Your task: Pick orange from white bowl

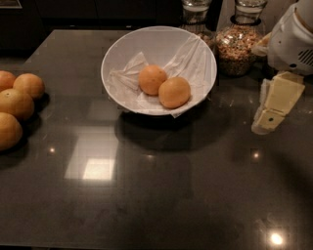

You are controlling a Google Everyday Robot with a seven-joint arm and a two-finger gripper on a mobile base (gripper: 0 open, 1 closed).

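Note:
The white bowl (117, 58) stands at the back middle of the dark counter, lined with crumpled white paper. Two oranges lie in it, touching. The larger, paler orange (174, 92) is on the right, and a slightly smaller, redder one (152, 79) is on the left. My gripper (266, 119), cream-coloured under a white wrist, hangs at the right edge of the view. It is to the right of the bowl, apart from it, above the counter, and holds nothing that I can see.
Several loose oranges (17, 103) lie at the counter's left edge. Two glass jars stand behind the bowl: one with grains (239, 41) and one further left (195, 14). The counter (161, 195) is dark and glossy.

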